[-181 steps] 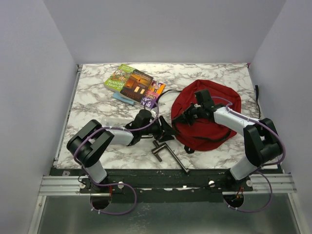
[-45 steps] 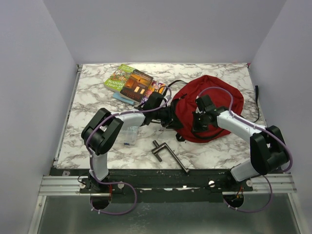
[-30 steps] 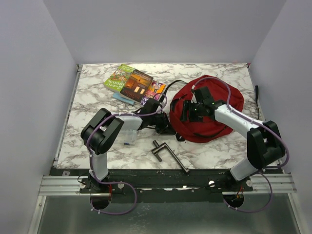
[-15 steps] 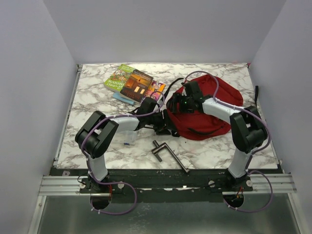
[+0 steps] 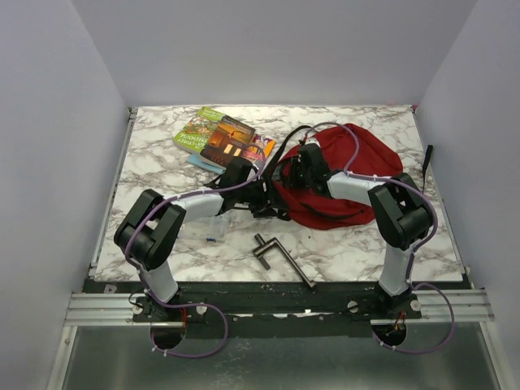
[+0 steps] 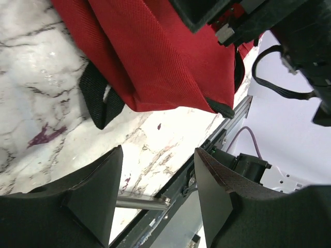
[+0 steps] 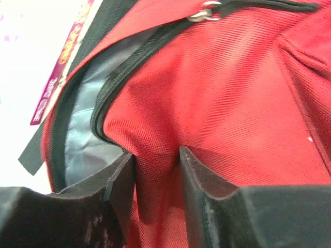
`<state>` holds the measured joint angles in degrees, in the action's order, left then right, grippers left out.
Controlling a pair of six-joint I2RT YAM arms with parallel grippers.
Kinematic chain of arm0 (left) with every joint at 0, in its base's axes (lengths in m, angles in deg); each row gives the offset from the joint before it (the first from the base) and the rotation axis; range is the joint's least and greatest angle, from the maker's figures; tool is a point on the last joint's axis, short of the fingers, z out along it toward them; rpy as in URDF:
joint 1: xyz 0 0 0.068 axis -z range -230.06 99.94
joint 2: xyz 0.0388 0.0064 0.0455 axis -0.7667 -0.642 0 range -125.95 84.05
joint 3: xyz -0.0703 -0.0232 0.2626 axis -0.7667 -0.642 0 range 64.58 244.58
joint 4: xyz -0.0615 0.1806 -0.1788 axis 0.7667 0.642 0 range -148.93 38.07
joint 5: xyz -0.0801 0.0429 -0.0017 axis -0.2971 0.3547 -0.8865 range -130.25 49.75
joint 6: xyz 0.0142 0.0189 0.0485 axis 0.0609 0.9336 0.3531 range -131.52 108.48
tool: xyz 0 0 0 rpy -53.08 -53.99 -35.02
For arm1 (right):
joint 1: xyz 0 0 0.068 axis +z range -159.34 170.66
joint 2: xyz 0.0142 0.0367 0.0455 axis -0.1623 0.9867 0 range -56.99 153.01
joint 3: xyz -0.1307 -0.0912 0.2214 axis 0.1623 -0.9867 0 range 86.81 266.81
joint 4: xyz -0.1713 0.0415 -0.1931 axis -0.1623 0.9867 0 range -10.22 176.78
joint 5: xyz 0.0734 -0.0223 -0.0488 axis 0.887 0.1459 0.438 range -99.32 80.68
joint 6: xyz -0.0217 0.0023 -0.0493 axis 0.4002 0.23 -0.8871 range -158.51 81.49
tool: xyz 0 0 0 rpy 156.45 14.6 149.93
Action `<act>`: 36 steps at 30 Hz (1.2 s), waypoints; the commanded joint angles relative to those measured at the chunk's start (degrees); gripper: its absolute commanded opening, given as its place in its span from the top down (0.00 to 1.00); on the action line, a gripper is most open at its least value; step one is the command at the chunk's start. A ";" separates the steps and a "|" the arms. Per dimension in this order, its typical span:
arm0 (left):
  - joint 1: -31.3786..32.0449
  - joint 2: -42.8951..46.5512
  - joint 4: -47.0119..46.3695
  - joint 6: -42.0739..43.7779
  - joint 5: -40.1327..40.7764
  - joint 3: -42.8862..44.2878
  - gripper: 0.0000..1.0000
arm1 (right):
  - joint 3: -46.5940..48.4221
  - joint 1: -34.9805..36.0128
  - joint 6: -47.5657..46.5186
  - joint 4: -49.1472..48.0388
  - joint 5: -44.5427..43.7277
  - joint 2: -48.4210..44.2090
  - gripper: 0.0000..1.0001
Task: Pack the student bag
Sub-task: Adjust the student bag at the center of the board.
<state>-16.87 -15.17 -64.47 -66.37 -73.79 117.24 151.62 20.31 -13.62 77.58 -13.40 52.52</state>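
Left arm (image 5: 191,207): stretched low over the marble table (image 5: 154,175) from its base at the near left, forearm pointing right toward the middle.
Clear pouch (image 5: 213,230): flat on the table, partly under the left forearm.
Books (image 5: 223,140): overlapping stack at the back left, close to the left gripper.
Left gripper (image 5: 266,200) (image 6: 158,194): just beside the bag's left edge, turned on its side. Jaws apart, nothing between them; wrist view shows bare marble through the gap and a black strap loop (image 6: 98,101) beyond the fingertips.
Metal bar (image 5: 280,256): bent, lying loose near the front edge, between the two bases.
Student bag (image 5: 357,158) (image 6: 170,57) (image 7: 232,103): dark red, slumped on the table right of centre. Zipper (image 7: 111,85) parted, grey lining (image 7: 83,129) showing.
Right gripper (image 5: 305,165) (image 7: 155,170): on the bag's upper left, beside the opening. Fingers (image 7: 199,181) closing on a raised fold of red fabric that fills the gap.
Right arm (image 5: 398,211): elbow folded tight at the near right, forearm running left across the bag.
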 commanded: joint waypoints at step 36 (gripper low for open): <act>-21.17 11.06 5.91 -1.63 15.04 6.06 0.20 | -3.37 -26.22 9.63 12.22 42.03 -18.91 0.99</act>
<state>-32.62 -10.49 -57.69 -66.44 -71.91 127.89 147.36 -5.64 -4.46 89.76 27.12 37.92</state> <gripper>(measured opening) 0.803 0.009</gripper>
